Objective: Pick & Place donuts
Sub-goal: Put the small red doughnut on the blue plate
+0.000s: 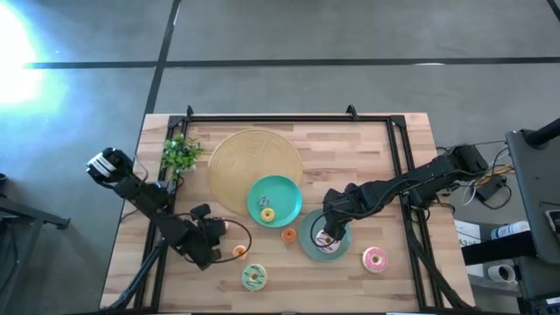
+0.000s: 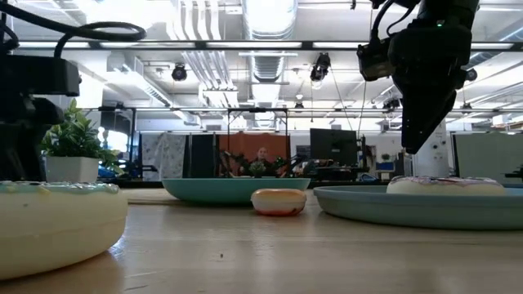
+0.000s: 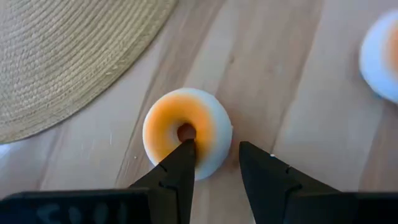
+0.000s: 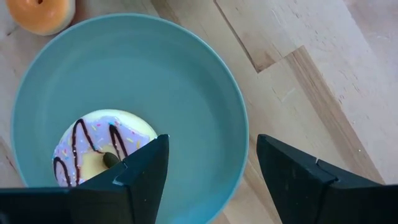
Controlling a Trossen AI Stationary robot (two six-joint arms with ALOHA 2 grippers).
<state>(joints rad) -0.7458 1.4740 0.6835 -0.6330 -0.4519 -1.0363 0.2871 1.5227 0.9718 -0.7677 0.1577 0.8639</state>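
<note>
Left gripper (image 3: 214,155) narrow round orange donut (image 3: 186,138) rim; right gripper (image 4: 211,168) wide over striped donut (image 4: 99,152), teal plate (image 4: 205,93).

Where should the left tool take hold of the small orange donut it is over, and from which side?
Across one side of the ring, from straight above. The orange donut lies flat on the bare table beside the woven mat, hole up. The left tool is open with one finger over the hole and the other outside the rim, so closing would likely pinch that wall.
</note>
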